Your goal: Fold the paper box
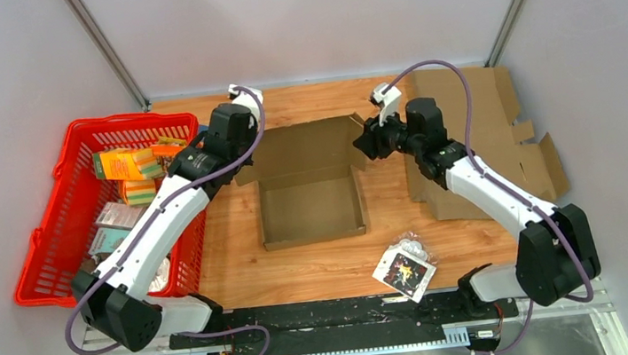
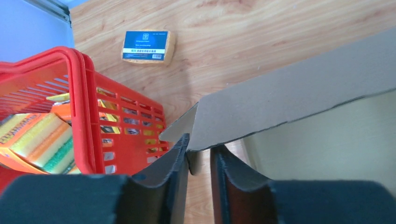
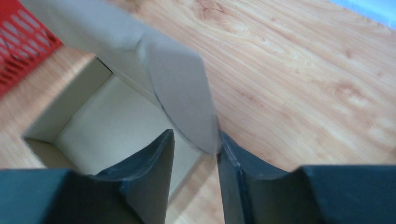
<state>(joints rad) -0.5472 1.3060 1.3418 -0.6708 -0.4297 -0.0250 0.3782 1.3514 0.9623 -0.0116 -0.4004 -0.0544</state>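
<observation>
At the left stands a red basket (image 1: pixel 130 120) of sponges, close to the work. Just beside it, the left gripper (image 2: pixel 200 149) straddles the left rear corner of the raised lid flap (image 2: pixel 289 98), its jaws partly open, with a gap wider than the card, so it does not look clamped. The paper box (image 1: pixel 310 205) sits in the middle of the table (image 1: pixel 241 275), tray walls up, lid standing at the far edge. The right gripper (image 3: pixel 195 137) brackets the flap's rounded right ear (image 3: pixel 180 98), jaws slightly apart, the card lying against one finger only. I judge the box light and thin: stiff across a panel, floppy at the creases, prone to slide or crumple if pinched hard. It is best taken by the flap corners near the fold. Spare flat cardboard (image 1: pixel 499 112) lies at the right.
</observation>
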